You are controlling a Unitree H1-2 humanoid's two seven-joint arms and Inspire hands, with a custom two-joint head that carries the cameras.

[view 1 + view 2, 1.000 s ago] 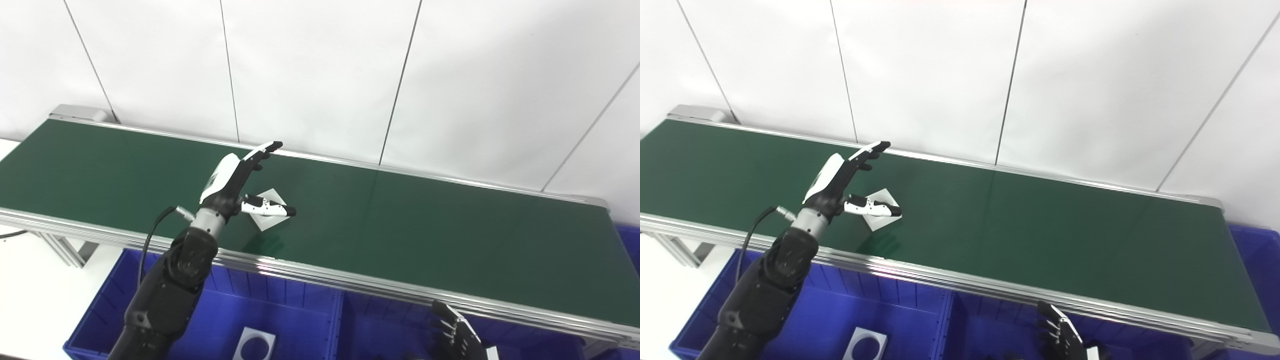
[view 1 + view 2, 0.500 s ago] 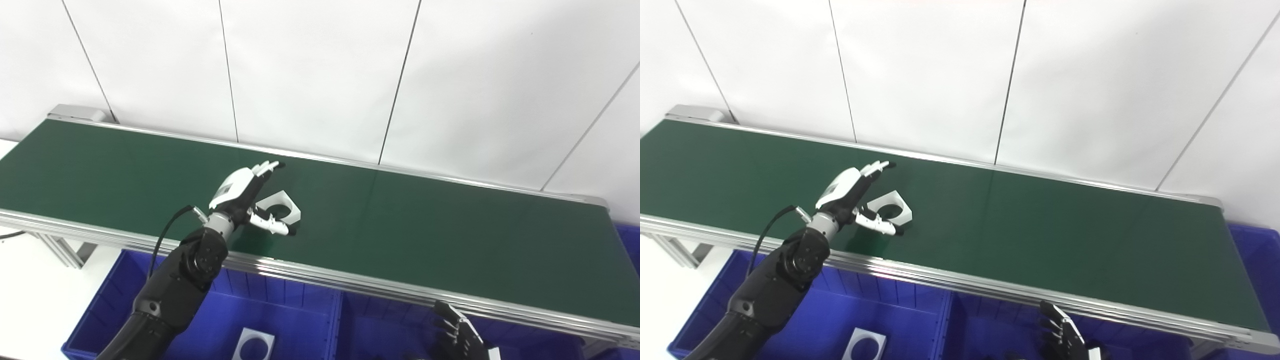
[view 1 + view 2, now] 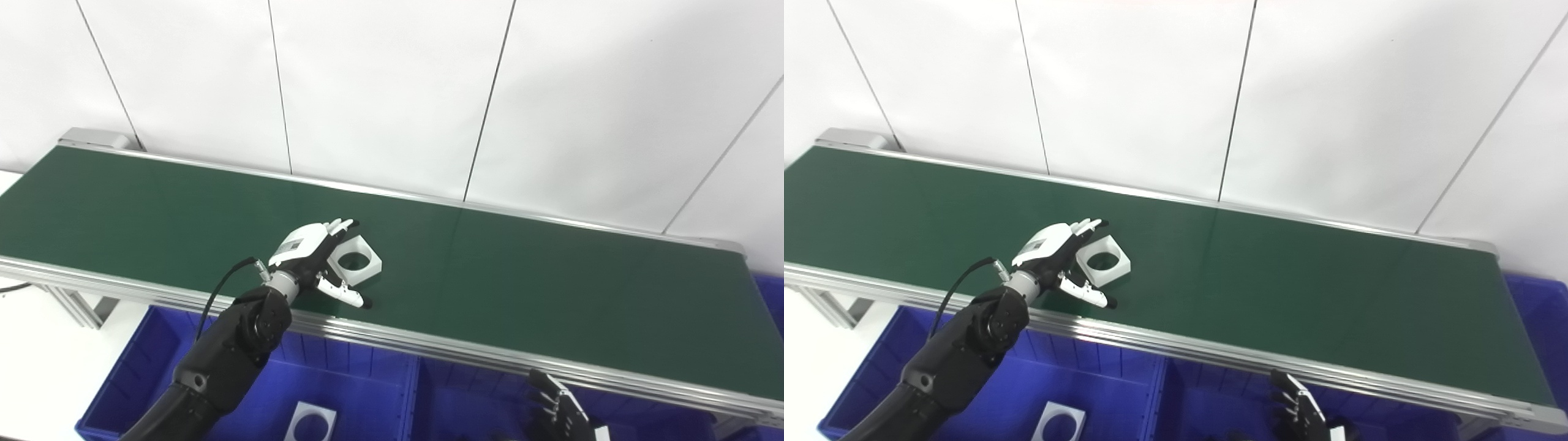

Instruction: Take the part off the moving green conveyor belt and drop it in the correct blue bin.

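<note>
part: white square block with a round hole [image 3: 357,262], lying flat on the belt [image 3: 520,282], nearer the front rail than the back one
left hand: [image 3: 313,257] low over the belt at the part's 9 o'clock, fingers [image 3: 340,226] reaching across its far edge, thumb [image 3: 344,293] stretched out past its near corner; spread around the part and not closed on it, and whether any tip touches it cannot be told
right hand: [image 3: 558,413] low at the frame's bottom edge in front of the belt, over the bins; only its black-and-white fingers and part of the hand show, so whether it is spread or closed cannot be told
bins: left bin [image 3: 122,392] below the front rail already holds a matching holed block [image 3: 312,422]; a second bin [image 3: 465,398] sits at its 3 o'clock
step: closing the grasp on a part the belt carries
how to do it well: match the hand's travel to the belt so the part sits centred between fingers and thumb, then close across its two opposite sides
grip: the block looks rigid and smooth, so squeeze flat faces, not corners, or it may twist out
lift: raise straight up off the belt before swinging toward 6 o'clock
risk: closing late could let the thumb nudge the part away
target: likely the left bin, judging by the matching block in it
</note>
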